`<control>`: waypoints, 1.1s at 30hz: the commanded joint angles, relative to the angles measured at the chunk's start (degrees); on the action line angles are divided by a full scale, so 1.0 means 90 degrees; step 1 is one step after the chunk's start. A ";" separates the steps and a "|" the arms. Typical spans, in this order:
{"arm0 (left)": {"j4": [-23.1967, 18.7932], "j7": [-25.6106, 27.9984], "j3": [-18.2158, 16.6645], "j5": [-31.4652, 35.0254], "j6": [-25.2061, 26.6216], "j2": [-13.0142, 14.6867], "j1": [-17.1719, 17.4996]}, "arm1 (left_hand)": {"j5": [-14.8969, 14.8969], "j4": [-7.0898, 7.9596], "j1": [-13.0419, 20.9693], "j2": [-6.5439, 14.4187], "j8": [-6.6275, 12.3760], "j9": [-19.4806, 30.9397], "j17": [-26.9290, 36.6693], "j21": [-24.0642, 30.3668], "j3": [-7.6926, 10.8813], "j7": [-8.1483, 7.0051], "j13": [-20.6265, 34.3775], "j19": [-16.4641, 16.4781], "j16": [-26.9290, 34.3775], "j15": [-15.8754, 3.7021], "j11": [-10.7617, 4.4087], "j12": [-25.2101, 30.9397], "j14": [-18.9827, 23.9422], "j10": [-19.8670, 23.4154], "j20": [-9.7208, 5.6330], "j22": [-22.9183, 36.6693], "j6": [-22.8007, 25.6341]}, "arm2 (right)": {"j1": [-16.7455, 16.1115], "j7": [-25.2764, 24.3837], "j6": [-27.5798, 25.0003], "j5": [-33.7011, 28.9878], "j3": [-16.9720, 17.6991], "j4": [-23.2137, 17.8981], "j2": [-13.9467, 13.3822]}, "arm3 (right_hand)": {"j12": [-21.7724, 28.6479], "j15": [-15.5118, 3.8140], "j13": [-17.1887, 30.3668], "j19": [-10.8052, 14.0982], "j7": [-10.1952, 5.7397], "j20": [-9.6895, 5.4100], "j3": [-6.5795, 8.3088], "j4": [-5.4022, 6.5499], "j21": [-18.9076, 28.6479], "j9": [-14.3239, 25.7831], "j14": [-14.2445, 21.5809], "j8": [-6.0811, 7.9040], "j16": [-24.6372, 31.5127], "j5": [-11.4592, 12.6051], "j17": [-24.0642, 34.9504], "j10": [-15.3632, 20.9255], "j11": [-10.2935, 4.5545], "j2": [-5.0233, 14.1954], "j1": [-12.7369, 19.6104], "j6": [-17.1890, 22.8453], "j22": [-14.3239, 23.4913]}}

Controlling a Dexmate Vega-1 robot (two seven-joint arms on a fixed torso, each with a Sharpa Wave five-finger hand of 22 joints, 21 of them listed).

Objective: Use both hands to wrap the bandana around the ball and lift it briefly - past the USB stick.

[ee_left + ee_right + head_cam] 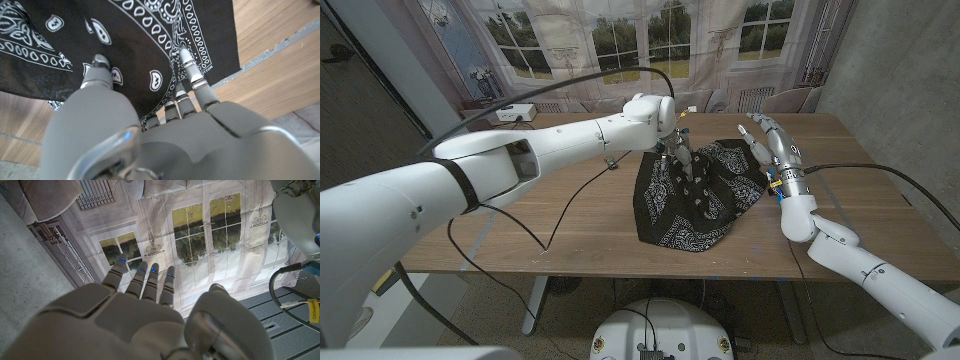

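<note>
Bandana (695, 195), frame centre, humped over the presumed ball; left hand (682, 157) fingers pressing cloth at upper middle, right hand (772, 145) raised, fingers spread, holding nothing; risk: one-sided gathering lets ball roll out.

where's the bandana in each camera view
Head view: the black bandana lies on the wooden table at picture centre, under the left hand.
Left wrist view: the bandana spreads across the upper part, just beyond the left hand's fingers.
Right wrist view: no bandana; the right hand faces a window backdrop.
Shared landmark: the left hand over the white paisley print.
</note>
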 commanded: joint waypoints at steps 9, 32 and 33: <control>-0.0025 0.0104 0.0374 0.1005 0.0517 -0.0153 0.0150 | 0.0006 0.0087 0.0664 0.0487 0.0420 0.0092 0.0073 0.0372 0.0149 0.0611 0.0230 0.0653 0.0234 -0.0738 -0.0481 0.0569 0.1203 0.1370 -0.0399 -0.0003 0.2042 | 0.0064 -0.0061 -0.0247 -0.0155 -0.0087 -0.0062 0.0000 | 0.0042 -0.0011 0.0020 0.0056 0.0022 0.0028 0.0019 -0.0006 -0.0008 0.0003 0.0136 -0.0026 0.0054 -0.0011 -0.0022 0.0128 0.0029 0.0084 0.0023 0.0093 0.0008; -0.0623 0.1164 0.0116 0.2015 0.1390 0.0117 0.0816 | -0.0010 0.0043 0.2320 0.1027 0.1367 0.0549 0.1073 0.1837 0.0667 0.1392 0.1292 0.1877 0.1270 -0.1217 -0.0537 0.1897 0.4256 0.3473 -0.1198 0.0155 0.4032 | 0.0019 -0.0123 -0.0393 -0.0205 -0.0094 -0.0190 -0.0039 | 0.0031 -0.0060 0.0018 0.0103 0.0029 0.0019 0.0053 -0.0035 -0.0007 0.0003 0.0203 -0.0024 0.0065 -0.0022 -0.0058 0.0177 0.0046 0.0148 0.0053 0.0152 0.0007; -0.0752 0.1341 -0.0034 0.1991 0.1430 0.0190 0.0928 | -0.0016 0.0048 0.2326 0.1037 0.1378 0.0567 0.1085 0.1865 0.0674 0.1424 0.1318 0.1888 0.1268 -0.1216 -0.0504 0.1925 0.4277 0.3516 -0.1202 0.0156 0.4034 | 0.0024 -0.0133 -0.0380 -0.0211 -0.0098 -0.0182 -0.0039 | 0.0030 -0.0060 0.0018 0.0104 0.0032 0.0018 0.0055 -0.0037 -0.0008 0.0003 0.0203 -0.0024 0.0064 -0.0023 -0.0060 0.0176 0.0043 0.0150 0.0054 0.0155 0.0007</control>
